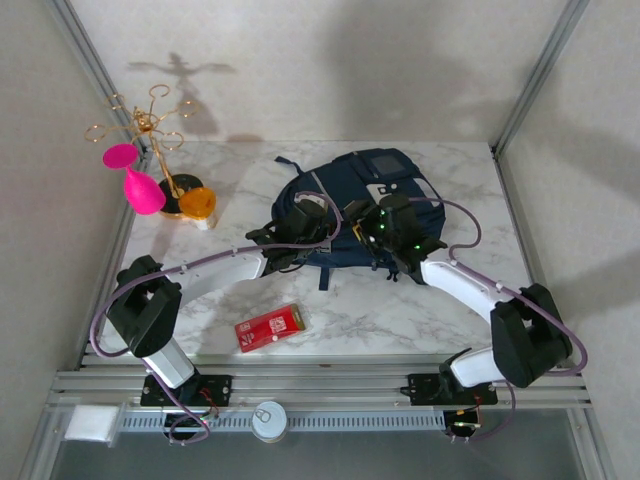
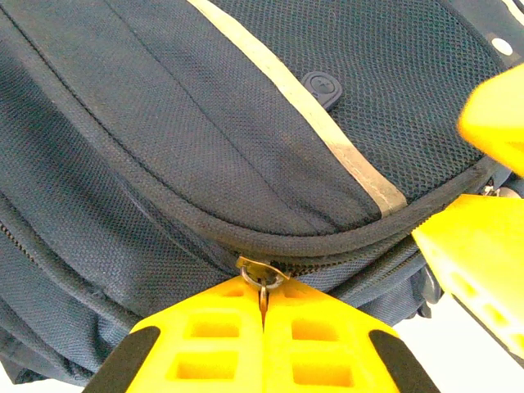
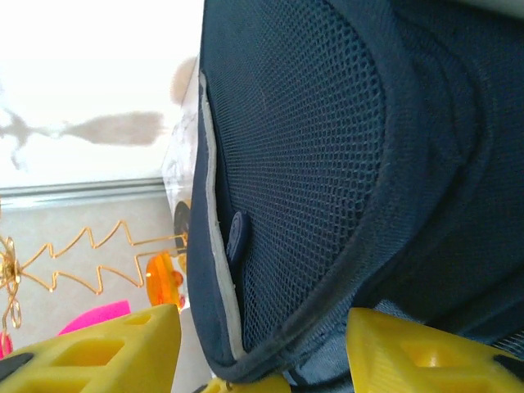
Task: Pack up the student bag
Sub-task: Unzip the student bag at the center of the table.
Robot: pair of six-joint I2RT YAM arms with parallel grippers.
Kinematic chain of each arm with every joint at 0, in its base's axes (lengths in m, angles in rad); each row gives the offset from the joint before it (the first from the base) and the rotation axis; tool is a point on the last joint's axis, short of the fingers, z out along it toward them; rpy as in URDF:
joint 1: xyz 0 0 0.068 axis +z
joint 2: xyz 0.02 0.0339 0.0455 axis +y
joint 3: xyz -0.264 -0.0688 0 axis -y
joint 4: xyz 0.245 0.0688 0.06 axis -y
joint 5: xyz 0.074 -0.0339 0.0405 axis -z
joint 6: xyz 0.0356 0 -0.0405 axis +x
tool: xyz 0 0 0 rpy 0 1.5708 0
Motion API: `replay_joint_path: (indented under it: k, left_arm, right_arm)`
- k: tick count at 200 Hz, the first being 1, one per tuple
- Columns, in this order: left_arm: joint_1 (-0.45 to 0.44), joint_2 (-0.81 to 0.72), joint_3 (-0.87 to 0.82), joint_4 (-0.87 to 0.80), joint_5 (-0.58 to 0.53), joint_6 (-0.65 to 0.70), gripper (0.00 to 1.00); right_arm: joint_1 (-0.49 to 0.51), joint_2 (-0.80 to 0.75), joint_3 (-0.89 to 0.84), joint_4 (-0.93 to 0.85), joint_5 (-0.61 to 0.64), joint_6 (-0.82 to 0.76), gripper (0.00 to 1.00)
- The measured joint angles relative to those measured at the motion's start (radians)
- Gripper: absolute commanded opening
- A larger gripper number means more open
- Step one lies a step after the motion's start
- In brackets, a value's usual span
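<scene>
The student bag [image 1: 375,195] lies at upper middle of the top view. The left gripper [image 2: 264,304] pinches its zipper pull [image 2: 262,274]. The right gripper [image 3: 262,352] stands apart around the bag's edge, holding nothing. A tug may drag the unheld bag, or the pull may slip out.

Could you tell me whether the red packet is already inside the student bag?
No, the red packet lies on the marble table, in front of the student bag.

On the student bag [image 2: 205,123], the zipper pull [image 2: 262,272] is half hidden between the left tool's [image 2: 264,303] closed tips. Off the bag's near side, the red packet's [image 1: 270,328] print is too small to read.
</scene>
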Motion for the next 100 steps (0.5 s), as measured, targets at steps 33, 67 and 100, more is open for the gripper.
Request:
replay_joint_path:
  k: [33, 67, 100]
  left_arm:
    - [0.0, 0.0, 0.0, 0.001, 0.0, 0.011, 0.0]
    - [0.013, 0.0, 0.0, 0.002, -0.009, 0.015, 0.0]
    - [0.018, 0.0, -0.009, -0.002, -0.047, 0.015, 0.0]
  right_arm:
    - [0.015, 0.063, 0.03, -0.014, 0.072, 0.058, 0.34]
    - [0.025, 0.127, 0.094, -0.068, 0.101, 0.049, 0.0]
    - [0.031, 0.179, 0.131, -0.059, 0.082, -0.017, 0.0]
